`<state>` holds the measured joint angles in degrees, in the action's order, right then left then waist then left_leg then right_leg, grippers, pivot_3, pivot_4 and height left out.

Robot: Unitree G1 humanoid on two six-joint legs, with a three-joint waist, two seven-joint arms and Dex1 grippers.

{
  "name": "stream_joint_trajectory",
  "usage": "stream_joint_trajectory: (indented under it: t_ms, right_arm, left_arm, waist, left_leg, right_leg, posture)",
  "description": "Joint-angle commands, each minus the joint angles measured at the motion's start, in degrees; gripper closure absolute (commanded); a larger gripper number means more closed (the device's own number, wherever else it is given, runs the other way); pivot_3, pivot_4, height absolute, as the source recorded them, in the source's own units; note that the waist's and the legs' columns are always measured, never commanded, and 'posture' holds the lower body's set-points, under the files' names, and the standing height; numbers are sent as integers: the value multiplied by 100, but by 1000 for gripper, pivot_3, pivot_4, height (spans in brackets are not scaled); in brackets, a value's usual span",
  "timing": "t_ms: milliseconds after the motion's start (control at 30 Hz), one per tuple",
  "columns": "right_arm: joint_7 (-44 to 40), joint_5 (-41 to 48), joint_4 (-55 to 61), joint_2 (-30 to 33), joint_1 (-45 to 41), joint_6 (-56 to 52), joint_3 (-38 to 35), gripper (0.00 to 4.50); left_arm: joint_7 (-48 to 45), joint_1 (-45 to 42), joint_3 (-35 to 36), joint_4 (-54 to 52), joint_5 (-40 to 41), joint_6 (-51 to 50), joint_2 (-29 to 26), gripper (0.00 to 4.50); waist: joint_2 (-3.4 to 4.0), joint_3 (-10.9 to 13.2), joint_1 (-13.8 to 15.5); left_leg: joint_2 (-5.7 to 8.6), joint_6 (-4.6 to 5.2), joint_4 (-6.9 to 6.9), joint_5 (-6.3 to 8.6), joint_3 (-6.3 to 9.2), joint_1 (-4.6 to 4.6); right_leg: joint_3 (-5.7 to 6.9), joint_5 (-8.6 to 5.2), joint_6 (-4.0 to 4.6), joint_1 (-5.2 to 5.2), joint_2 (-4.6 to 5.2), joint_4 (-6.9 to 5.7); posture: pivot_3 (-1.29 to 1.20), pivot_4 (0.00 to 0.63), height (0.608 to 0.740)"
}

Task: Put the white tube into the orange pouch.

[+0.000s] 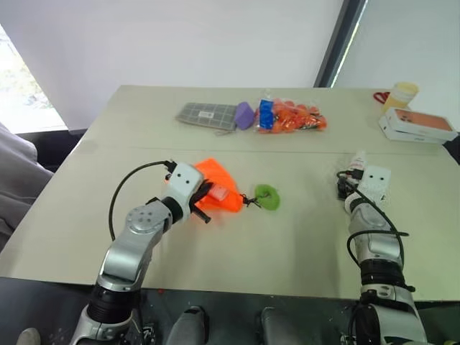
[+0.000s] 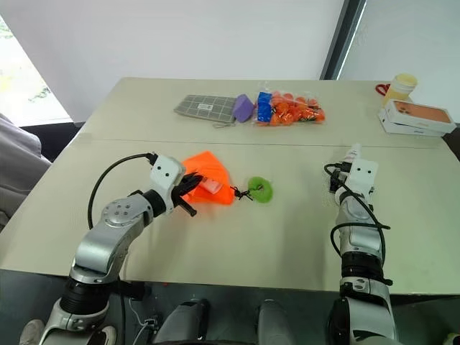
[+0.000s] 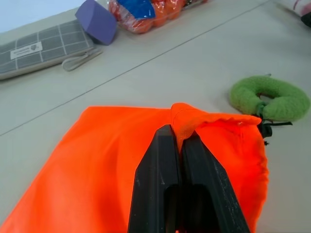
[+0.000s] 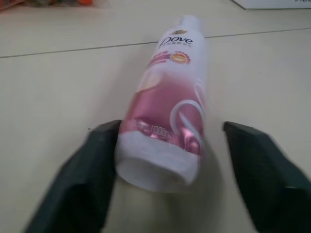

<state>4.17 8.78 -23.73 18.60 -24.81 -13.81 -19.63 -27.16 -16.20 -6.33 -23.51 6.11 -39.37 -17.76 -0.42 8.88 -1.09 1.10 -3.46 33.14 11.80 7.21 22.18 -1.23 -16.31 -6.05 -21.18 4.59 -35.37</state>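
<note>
The white tube [image 4: 167,104] lies on the table [image 1: 302,237] between the right gripper's [image 4: 165,174] two black fingers [image 4: 80,179], its flat bottom end nearest the wrist and its body pointing away. One finger touches or nearly touches the tube's side; the other stands apart from it, so the jaws are part-open around the tube and not yet clamped on it. The print reads "Dove" near the far end, above a pink band (smaller lettering below it is too blurred to read).

The orange pouch [image 3: 97,165] lies just ahead of the left gripper [image 3: 177,141], whose fingers are pressed together on a fold of the pouch's rim. What is inside the pouch cannot be told. Beyond the gripper's tips, a black cord [image 3: 272,127] runs from the pouch to a lime-green ring [image 3: 269,97] resting on the table.

Farther beyond the left gripper sit a grey checked case [image 1: 207,114] with a small white label (unreadable), a purple block [image 1: 244,114], and a clear bag [image 1: 291,117] holding orange snacks and something blue. Beyond the right gripper, a white-and-orange box [image 1: 417,125] and a yellow cup [image 1: 401,93] stand near the table's far corner.
</note>
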Motion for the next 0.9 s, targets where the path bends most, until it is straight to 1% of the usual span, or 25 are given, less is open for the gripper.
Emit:
stream_joint_trajectory:
  t_ms: [33, 67, 100, 233, 267, 333, 400, 433, 500, 567, 633, 667, 733, 833, 900]
  right_arm:
    - [37, 48, 82, 37, -112, 70, -90, 2775]
    - [32, 51, 107, 39, -98, 64, -87, 3242]
    - [27, 56, 144, 41, -80, 59, -83, 3353]
    - [-37, 60, 254, 68, -39, 103, -46, 3353]
    - [-177, 90, 404, 92, 24, 190, -21, 3353]
    - [-786, 237, 919, 187, 276, 553, 83, 3353]
    - [-1917, 830, 1825, 311, 854, 732, 147, 3353]
    - [-2253, 1055, 2106, 343, 1045, 711, 146, 3353]
    - [-2829, 1488, 2684, 483, 1469, 443, 148, 3353]
    - [-3913, 2375, 3652, 938, 2381, -290, 213, 3353]
    - [-4642, 2848, 4402, 1426, 3177, -728, 263, 3353]
    - [-4753, 2997, 4613, 1582, 3400, -921, 240, 3353]
    - [-4951, 3342, 5068, 1864, 3825, -1302, 206, 3353]
    - [-5124, 3606, 5557, 2026, 4062, -1613, 399, 3353]
    - [-5141, 3560, 5732, 2052, 4069, -1700, 614, 3353]
  left_arm:
    - [22, -75, -51, -160, 66, 122, 2, 4500]
    - [30, -79, -52, -157, 75, 126, 2, 4500]
    - [38, -81, -55, -154, 80, 131, 0, 4500]
    - [58, -107, -65, -118, 98, 149, -15, 4500]
    - [59, -113, -58, -94, 101, 164, -20, 4500]
    - [52, -121, -45, -43, 106, 203, -27, 4500]
    - [52, -135, -30, -2, 124, 232, -26, 4500]
    - [49, -143, -25, 19, 131, 249, -27, 4500]
    - [34, -157, -8, 60, 156, 280, -30, 4500]
    - [3, -178, 6, 94, 187, 297, -38, 4500]
    - [-17, -200, 6, 131, 207, 314, -60, 4500]
    - [-26, -211, 16, 154, 221, 322, -74, 4500]
    - [-33, -244, 42, 210, 259, 320, -87, 4500]
    - [-60, -281, 32, 282, 289, 356, -123, 4500]
    - [-78, -305, 23, 325, 304, 381, -140, 4500]
  waist:
    - [0, 0, 2]
    - [0, 0, 3]
    - [0, 0, 5]
    - [0, 0, 4]
    - [0, 0, 5]
    - [1, 0, 11]
    - [7, 1, 23]
    - [7, 1, 18]
    - [7, 1, 18]
    - [7, 1, 45]
    - [3, 2, 63]
    - [4, 2, 63]
    - [-5, 7, 32]
    - [-22, 17, 4]
    - [-26, 19, 25]
  left_leg:
    - [0, 0, 0, 0, 0, 0]
    - [0, 0, 0, 0, 0, 0]
    - [0, 0, 0, 0, 0, 0]
    - [0, 1, 0, -1, 0, -1]
    - [0, 1, 0, -1, 0, -1]
    - [0, 1, 0, -1, 0, 0]
    - [0, 1, -2, 0, 0, 2]
    - [0, 1, -2, 0, 0, 4]
    - [0, 1, -2, 0, 0, 3]
    - [1, 1, -1, 0, 2, 1]
    - [1, 2, -1, 1, 6, -3]
    - [1, 2, 0, 2, 8, 0]
    - [2, 2, 3, 3, 7, 1]
    - [0, 1, 9, 5, -4, 1]
    - [-4, -3, 11, 7, -3, -6]
  right_leg:
    - [0, 0, 0, 0, 0, 0]
    - [0, 0, 0, 0, 0, 0]
    - [0, 0, 0, 1, 0, 0]
    - [0, 0, -1, 1, 0, 0]
    - [0, 0, -1, 1, 0, 0]
    - [0, 1, -2, 0, 0, 0]
    - [0, 6, -18, 0, 0, 1]
    - [1, 3, -26, 0, 0, 1]
    - [1, 1, -34, 5, 0, 2]
    - [2, 0, -34, 9, 1, 3]
    - [8, -6, -39, 21, 3, 5]
    - [11, -15, -26, 22, 4, 10]
    - [9, -20, -26, 23, 5, 13]
    - [1, -19, -24, 19, 7, 15]
    - [5, -16, -15, 15, 5, 15]
  posture:
    - [0, 150, 724]
    - [0, 150, 724]
    - [0, 150, 724]
    - [0, 150, 724]
    - [0, 150, 724]
    - [0, 150, 724]
    - [0, 150, 724]
    - [0, 150, 724]
    - [0, 150, 724]
    - [0, 150, 724]
    - [0, 150, 724]
    - [0, 150, 724]
    - [0, 150, 724]
    - [0, 150, 724]
    - [0, 150, 724]
